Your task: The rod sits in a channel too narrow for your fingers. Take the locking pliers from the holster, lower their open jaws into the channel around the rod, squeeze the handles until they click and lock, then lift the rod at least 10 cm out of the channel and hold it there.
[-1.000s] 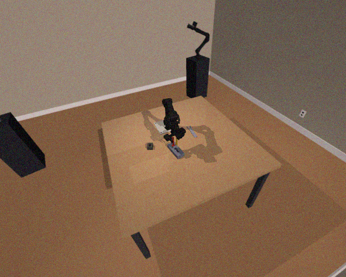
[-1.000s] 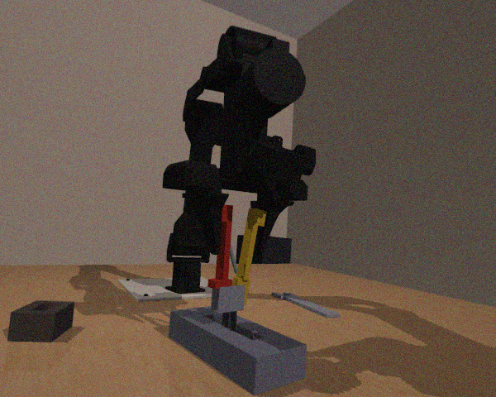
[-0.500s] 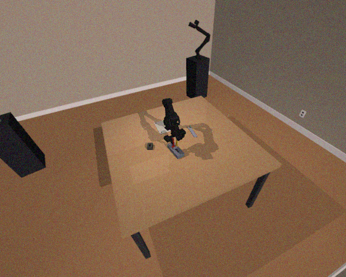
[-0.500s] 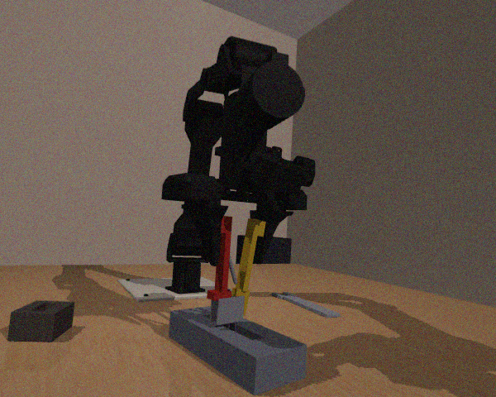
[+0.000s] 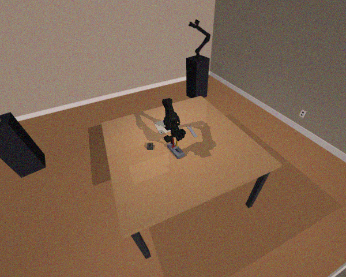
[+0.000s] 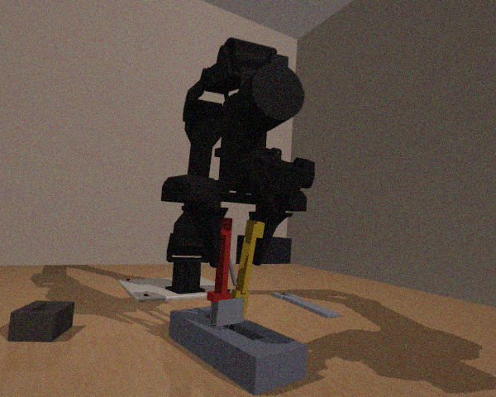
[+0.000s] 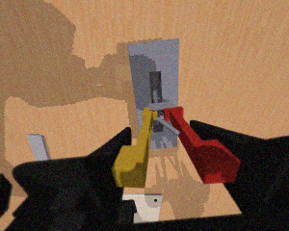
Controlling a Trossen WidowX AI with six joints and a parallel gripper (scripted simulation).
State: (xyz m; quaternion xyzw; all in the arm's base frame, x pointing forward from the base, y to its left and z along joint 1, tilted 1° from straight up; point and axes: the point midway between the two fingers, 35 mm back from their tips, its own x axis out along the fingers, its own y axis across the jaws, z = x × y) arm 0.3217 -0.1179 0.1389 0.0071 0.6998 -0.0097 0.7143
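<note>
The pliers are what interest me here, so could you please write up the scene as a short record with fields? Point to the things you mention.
gripper: [image 5: 173, 139] [image 6: 236, 262] [image 7: 161, 126] closed on the pliers
pliers: [image 5: 175, 143] [image 6: 225, 260] [image 7: 140, 159] upright, head at the channel's top
handles: red and yellow, spread apart
jaw tips: hidden in the exterior view
channel block: [image 5: 180, 155] [image 6: 222, 346] [image 7: 169, 58] grey, on the table
rod: not lifted clear
dark block: [image 5: 149, 146] [image 6: 35, 324] apart from the channel block

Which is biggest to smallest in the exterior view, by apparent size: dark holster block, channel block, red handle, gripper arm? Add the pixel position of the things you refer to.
1. Arm [image 5: 170, 116] [image 6: 244, 128]
2. Channel block [image 5: 179, 154] [image 6: 222, 343]
3. Dark holster block [image 5: 149, 148] [image 6: 32, 324]
4. Red handle [image 5: 173, 143] [image 6: 226, 260] [image 7: 214, 161]

Nearness to the camera swells both blocks.
</note>
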